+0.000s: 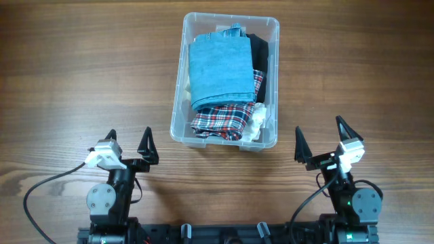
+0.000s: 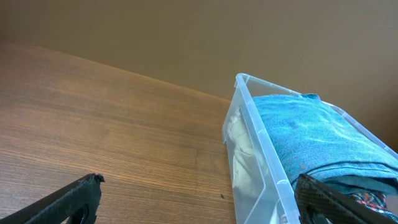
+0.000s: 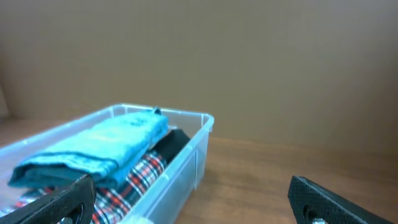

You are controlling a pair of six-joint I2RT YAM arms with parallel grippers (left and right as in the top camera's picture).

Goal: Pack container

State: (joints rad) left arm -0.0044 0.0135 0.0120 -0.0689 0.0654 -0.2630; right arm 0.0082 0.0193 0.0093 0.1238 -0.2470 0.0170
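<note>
Container (image 1: 203, 142) sits mid-surface (image 1: 81, 74), well ahead of both arms, with a blue folded garment (image 1: 219, 71) lying over a plaid one (image 1: 220, 120). Both jaws are spread wide and hold nothing. It looks full, so if you add anything, lower it flat and clear of the rim.

One container (image 1: 176, 88); perhaps four garments (image 1: 218, 64); one left gripper (image 1: 129, 132), one right gripper (image 1: 319, 124).

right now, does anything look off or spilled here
Nothing spilled or damaged. The clothes all sit inside the bin. Only the blue fold on top seems to rise above the rim, and a white cloth is bunched loosely in a near corner.
</note>
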